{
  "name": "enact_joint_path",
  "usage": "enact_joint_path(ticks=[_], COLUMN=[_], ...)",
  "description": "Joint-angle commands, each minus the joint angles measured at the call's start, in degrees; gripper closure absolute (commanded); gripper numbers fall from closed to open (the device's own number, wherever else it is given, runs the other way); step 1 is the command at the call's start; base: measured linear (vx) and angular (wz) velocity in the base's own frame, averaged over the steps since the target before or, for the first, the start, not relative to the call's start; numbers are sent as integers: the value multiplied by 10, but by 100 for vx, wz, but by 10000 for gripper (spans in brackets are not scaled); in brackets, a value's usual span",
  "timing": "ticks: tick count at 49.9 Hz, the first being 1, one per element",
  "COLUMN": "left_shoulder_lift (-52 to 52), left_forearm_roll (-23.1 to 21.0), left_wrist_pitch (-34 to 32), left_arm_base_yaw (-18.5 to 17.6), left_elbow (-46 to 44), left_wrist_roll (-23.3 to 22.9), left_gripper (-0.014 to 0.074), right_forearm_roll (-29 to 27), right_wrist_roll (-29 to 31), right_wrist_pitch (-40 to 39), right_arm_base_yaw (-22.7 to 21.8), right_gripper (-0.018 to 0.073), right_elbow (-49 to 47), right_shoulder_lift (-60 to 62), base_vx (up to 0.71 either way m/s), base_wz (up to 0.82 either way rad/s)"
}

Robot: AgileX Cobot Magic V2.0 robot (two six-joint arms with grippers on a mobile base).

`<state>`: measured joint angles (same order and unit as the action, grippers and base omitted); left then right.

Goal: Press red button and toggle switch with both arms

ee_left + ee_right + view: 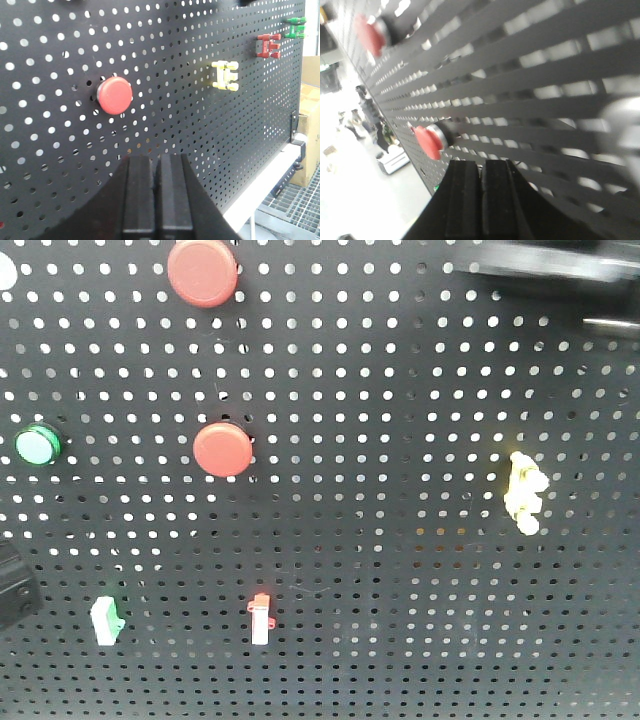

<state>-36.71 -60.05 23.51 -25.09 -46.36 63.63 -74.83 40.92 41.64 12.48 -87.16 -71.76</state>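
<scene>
Two red buttons sit on the black pegboard (400,390) in the front view, one at the top (203,272) and one in the middle (222,448). In the left wrist view, my left gripper (155,159) is shut and empty, just below and right of a red button (114,95) and apart from it. In the blurred right wrist view, my right gripper (482,162) is shut and empty, close to the board and right of a red button (427,141). A blurred silver shape (622,125) shows at the right edge; no black toggle knob shows anywhere.
A green button (37,445), a green-white rocker (106,620), a red-white rocker (261,618) and a yellow clip (524,492) are on the board. A blurred dark arm (550,280) crosses the top right. A cardboard box (310,145) stands beyond the board's edge.
</scene>
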Motion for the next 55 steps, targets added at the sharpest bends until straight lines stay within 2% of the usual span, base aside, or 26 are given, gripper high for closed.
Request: enact_joint_path(ticks=[1, 9, 14, 19, 26, 30, 48, 55], left_shoulder_lift=[-4, -4, -4, -4, -4, -4, -4, -4], left_forearm_roll=[-22, -22, -22, -22, -22, -22, -22, -22], left_wrist_pitch=[-23, -22, -22, -22, -23, -23, -24, -24], left_arm_base_yaw=[-1, -1, -1, -1, -1, -1, -1, -1], left_elbow=[-14, -14, -14, -14, -14, -14, -14, -14], left_wrist_roll=[-2, -2, -2, -2, -2, -2, -2, -2], left_gripper=[594, 594, 594, 594, 594, 594, 594, 594], right_forearm_roll=[8, 29, 64, 140, 276, 317, 322, 301], right_wrist_roll=[1, -11, -23, -53, -104, -109, -104, -102], right_wrist_pitch=[-71, -78, -82, -83, -93, -92, -99, -114], right_arm_base_yaw=[21, 21, 21, 21, 21, 21, 21, 21], right_gripper=[562, 562, 562, 562, 562, 562, 562, 562], right_elbow=[-20, -20, -20, -20, -19, -19, -19, -19], right_shoulder_lift=[11, 14, 25, 41, 71, 81, 72, 63], base_vx=[0, 0, 0, 0, 0, 0, 0, 0], base_wz=[0, 0, 0, 0, 0, 0, 0, 0])
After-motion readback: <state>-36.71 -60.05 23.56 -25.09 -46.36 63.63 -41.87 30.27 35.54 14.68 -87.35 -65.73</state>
